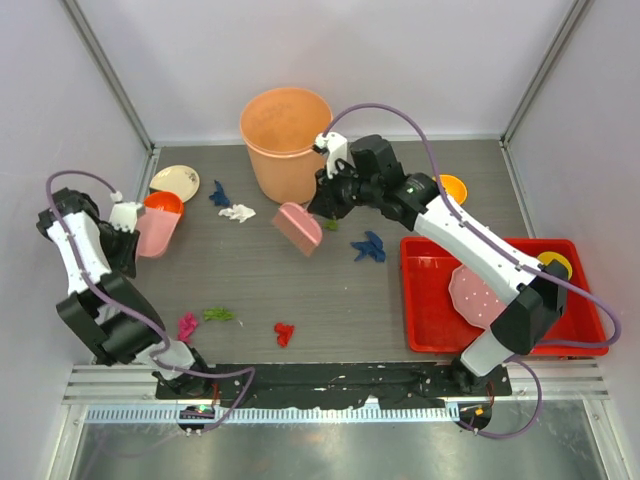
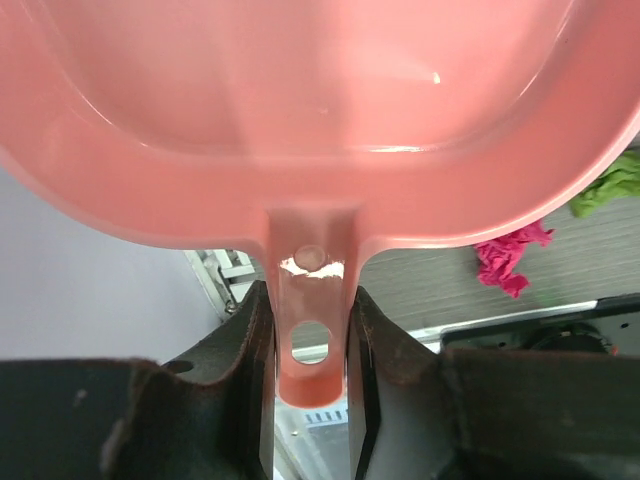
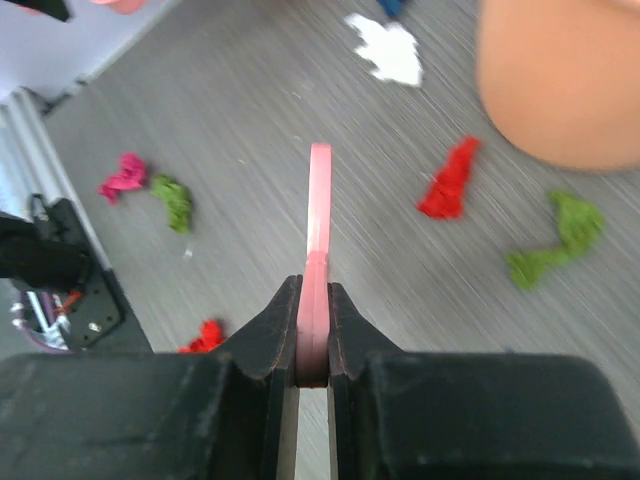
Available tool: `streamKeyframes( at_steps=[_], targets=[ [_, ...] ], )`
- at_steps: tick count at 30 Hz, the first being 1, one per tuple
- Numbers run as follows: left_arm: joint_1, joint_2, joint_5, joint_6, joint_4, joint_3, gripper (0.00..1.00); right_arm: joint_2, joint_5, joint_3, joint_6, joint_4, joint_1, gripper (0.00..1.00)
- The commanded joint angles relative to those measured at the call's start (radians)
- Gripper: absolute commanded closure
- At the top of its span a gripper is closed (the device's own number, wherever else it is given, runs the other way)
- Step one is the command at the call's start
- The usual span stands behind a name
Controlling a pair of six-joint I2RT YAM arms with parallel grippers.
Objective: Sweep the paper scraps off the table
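Paper scraps lie on the dark table (image 1: 250, 275): blue (image 1: 220, 193), white (image 1: 237, 212), green (image 1: 329, 224), blue (image 1: 370, 246), magenta (image 1: 187, 325), green (image 1: 218, 314) and red (image 1: 284, 332). My left gripper (image 1: 128, 218) is shut on the handle (image 2: 310, 335) of the pink dustpan (image 1: 158, 232), held at the far left. My right gripper (image 1: 325, 198) is shut on a pink brush (image 1: 298, 228), seen edge-on in the right wrist view (image 3: 319, 220). That view also shows white (image 3: 390, 50), red (image 3: 450, 180) and green (image 3: 555, 240) scraps around the brush.
A large orange bucket (image 1: 285, 130) stands at the back centre, just behind the brush. A red tray (image 1: 430, 320) with a pink disc lies at the right. An orange bowl (image 1: 452, 187), a cream plate (image 1: 175, 181) and another orange bowl (image 1: 163, 202) sit at the back.
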Motion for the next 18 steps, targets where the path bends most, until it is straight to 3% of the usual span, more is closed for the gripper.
streamKeyframes(
  at_steps=[1,2,3,6,14,18],
  targets=[
    [0.007,-0.119,0.093,-0.120,-0.049,0.042,1.00,-0.067,-0.110,-0.102,0.118,0.339,0.092,0.99],
    [0.007,-0.139,0.098,-0.152,-0.037,0.039,1.00,-0.101,-0.100,-0.162,0.144,0.433,0.118,0.99],
    [0.007,-0.156,0.102,-0.212,-0.009,0.024,1.00,-0.116,-0.106,-0.278,0.175,0.636,0.168,0.99],
    [0.007,-0.215,0.116,-0.301,0.020,-0.016,1.00,-0.115,-0.080,-0.362,0.295,0.820,0.247,0.99],
    [0.007,-0.436,0.012,-0.389,0.136,-0.118,1.00,0.096,-0.034,-0.241,0.554,0.819,0.399,0.99],
    [0.007,-0.473,-0.060,-0.395,0.132,-0.086,1.00,0.224,0.029,-0.186,0.644,0.818,0.414,0.99]
  ],
)
